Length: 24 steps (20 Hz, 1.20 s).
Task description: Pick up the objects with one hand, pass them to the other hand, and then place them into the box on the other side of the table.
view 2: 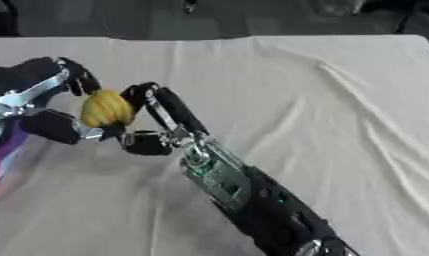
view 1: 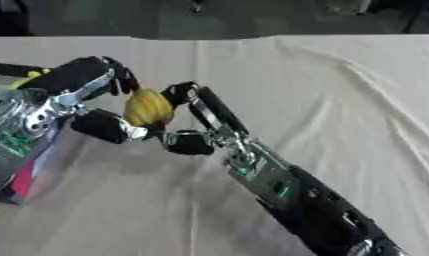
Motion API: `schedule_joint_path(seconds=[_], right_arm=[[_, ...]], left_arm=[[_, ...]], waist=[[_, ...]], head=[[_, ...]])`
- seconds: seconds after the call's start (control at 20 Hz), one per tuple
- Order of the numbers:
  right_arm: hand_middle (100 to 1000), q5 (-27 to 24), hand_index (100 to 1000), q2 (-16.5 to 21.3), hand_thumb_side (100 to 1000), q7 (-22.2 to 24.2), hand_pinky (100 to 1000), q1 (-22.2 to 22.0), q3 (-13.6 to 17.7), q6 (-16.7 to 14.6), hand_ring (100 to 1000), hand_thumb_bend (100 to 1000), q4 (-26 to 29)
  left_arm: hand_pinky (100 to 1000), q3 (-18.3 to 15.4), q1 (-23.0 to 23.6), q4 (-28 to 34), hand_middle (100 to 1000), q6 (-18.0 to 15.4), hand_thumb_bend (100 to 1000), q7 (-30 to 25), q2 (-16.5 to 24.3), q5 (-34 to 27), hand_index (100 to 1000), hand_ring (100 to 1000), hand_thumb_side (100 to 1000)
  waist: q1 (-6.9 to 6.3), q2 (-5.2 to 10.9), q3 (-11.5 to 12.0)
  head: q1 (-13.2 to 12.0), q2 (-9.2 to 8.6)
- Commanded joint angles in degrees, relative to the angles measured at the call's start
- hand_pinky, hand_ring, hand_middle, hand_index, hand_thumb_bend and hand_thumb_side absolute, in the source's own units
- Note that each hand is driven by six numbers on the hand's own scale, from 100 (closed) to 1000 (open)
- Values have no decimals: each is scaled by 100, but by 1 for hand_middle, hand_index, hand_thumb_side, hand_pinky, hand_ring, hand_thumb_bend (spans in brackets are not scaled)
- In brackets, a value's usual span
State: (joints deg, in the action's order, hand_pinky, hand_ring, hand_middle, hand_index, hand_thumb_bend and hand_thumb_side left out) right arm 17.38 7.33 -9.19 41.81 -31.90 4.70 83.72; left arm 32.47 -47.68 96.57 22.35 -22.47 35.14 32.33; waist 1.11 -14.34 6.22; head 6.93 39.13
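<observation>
A wrinkled cream cloth (view 1: pixel 340 100) covers the table, with dark floor beyond its far edge. At left, above the cloth, the left hand (view 1: pixel 82 97) and right hand (view 1: pixel 193 120) both curl around a yellow fruit (view 1: pixel 147 108), its long axis roughly level.

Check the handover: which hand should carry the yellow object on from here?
Probably the left hand: its fingers curl round the yellow object from above and below, though the right hand curls round it too. No box is clearly visible.
</observation>
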Motion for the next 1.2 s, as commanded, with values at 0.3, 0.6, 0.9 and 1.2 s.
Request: schedule_joint_path(seconds=[0.3, 0.6, 0.9, 1.2], right_arm=[[474, 25, 553, 19, 100, 27, 788, 57, 9, -38, 619, 100, 54], [479, 102, 559, 29, 100, 132, 793, 50, 5, -33, 625, 100, 34], [505, 211, 595, 43, 100, 286, 793, 42, 2, -57, 646, 202, 33], [790, 803, 867, 83, 320, 779, 856, 70, 23, -96, 825, 577, 111]], left_arm=[[695, -88, -72, 53, 486, -3, 362, 445, 32, -318, 551, 560, 320], [691, -87, -47, 37, 446, 9, 274, 630, 25, -436, 488, 534, 267], [686, -115, -14, 10, 412, 68, 219, 658, 21, -481, 439, 521, 122], [679, -192, 54, -54, 374, 92, 213, 605, 104, -392, 396, 501, 100]], waist=[[-77, 83, -11], [-72, 85, -15], [-61, 86, -23], [-63, 94, -34]], head=[[-24, -31], [-35, -50], [-48, -20], [-43, 35]])
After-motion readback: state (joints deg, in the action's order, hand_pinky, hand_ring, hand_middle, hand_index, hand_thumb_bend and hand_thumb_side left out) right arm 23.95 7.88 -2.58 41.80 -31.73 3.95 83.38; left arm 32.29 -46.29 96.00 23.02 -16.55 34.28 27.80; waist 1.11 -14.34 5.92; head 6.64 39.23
